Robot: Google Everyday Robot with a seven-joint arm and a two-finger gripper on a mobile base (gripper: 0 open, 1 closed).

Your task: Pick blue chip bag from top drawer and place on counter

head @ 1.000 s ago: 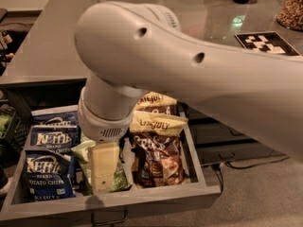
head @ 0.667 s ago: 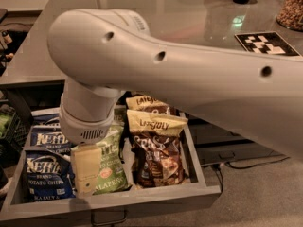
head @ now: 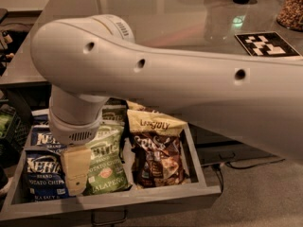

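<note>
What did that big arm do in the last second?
The gripper slid sideways over the open drawer, from above the green jalapeño bag toward the blue chip bags. No bag was lifted; all lie as before.

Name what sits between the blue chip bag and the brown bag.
A green chip bag, with the gripper over its left edge, in the camera view.

Glossy grey counter (head: 180, 13) reflects light above grey floor (head: 258, 195).
</note>
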